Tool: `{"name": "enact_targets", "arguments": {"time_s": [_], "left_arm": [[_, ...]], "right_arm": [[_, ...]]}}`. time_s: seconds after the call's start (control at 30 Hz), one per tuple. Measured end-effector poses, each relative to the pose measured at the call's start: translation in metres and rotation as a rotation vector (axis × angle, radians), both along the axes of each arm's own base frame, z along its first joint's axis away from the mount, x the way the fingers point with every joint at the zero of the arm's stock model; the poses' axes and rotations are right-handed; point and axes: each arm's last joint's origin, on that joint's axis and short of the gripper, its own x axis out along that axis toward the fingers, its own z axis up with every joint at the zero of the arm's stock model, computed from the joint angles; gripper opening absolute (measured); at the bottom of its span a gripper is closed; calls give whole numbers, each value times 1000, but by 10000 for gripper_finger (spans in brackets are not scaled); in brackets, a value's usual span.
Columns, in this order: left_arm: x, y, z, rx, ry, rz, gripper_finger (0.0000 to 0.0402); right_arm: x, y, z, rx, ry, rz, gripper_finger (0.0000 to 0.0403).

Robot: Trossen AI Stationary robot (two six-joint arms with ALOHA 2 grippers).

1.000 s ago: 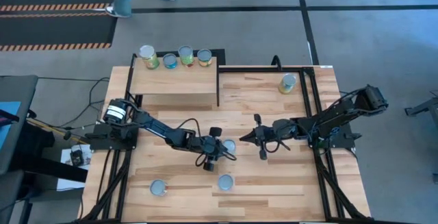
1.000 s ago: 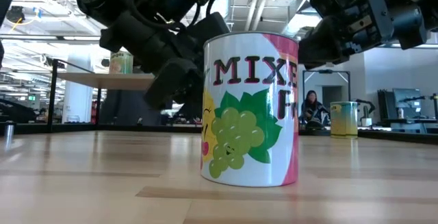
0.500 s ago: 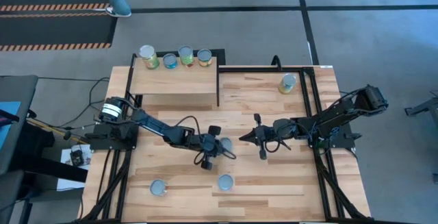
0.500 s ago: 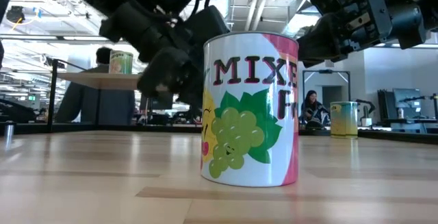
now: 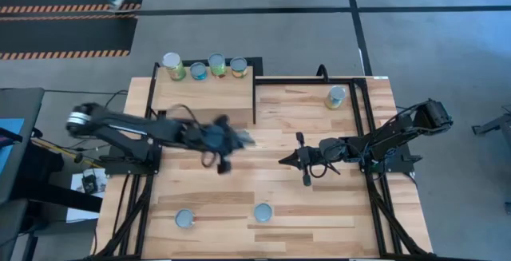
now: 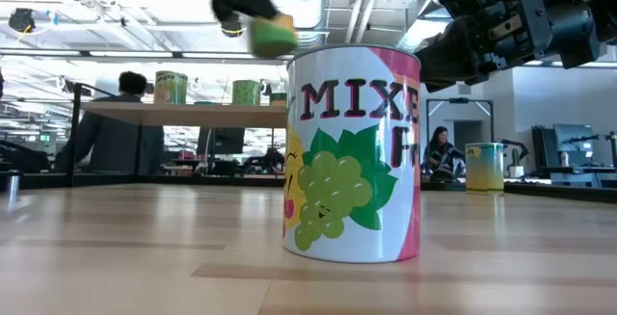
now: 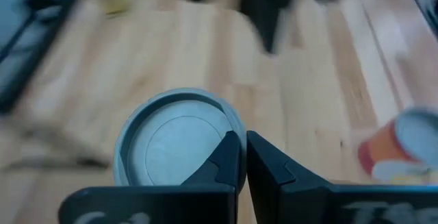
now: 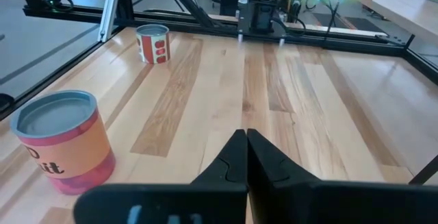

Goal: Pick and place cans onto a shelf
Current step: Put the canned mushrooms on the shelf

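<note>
My left gripper (image 5: 237, 140) hangs high over the table's middle, near the shelf (image 5: 204, 95), shut on a green-yellow can (image 6: 272, 33) with a silvery top (image 7: 174, 142). That can shows blurred in the air. Several cans (image 5: 216, 64) stand along the shelf's far edge. Two cans (image 5: 185, 219) (image 5: 263, 211) stand near the table's front edge, and another (image 5: 336, 96) stands at the far right. My right gripper (image 5: 281, 160) is shut with nothing in it, level above the table's middle, pointing toward the table's left edge. My left gripper has the can at the rim of its top (image 7: 220, 144), where the two fingers (image 7: 229, 159) stand closed together. The fingers cover the place of contact, so the kind of hold stays hidden. The can is lifted clear of the table, hanging just beyond the slanting-down fingers.
A large "MIXED" fruit can (image 6: 355, 151) stands close before the low camera. In the right wrist view an orange-pink can (image 8: 61, 142) and a red-white can (image 8: 152, 44) stand on the planks. People show in the room behind. Black frame rails run along the table's sides.
My left gripper has taken hold of the can that stood at the table's middle. It has risen quickly and drawn back toward the far left, toward the shelf, rolling a little. The can is lifted clear of the table.
</note>
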Motion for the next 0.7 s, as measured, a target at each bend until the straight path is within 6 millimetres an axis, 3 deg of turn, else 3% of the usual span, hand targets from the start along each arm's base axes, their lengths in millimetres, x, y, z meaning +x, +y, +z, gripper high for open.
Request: {"name": "enact_targets", "arguments": {"time_s": [0.1, 0.27, 0.47, 0.7], "left_arm": [[-34, 22, 27, -41, 15, 185, 1], [-75, 68, 39, -54, 67, 439, 0], [-90, 119, 29, -72, 126, 598, 0], [-102, 157, 18, -96, 157, 727, 0]], "right_arm": [[0, 0, 0, 2, 0, 0, 12], [0, 0, 1, 3, -5, 0, 11], [0, 0, 1, 3, -14, 1, 11], [0, 0, 2, 0, -16, 2, 10]]}}
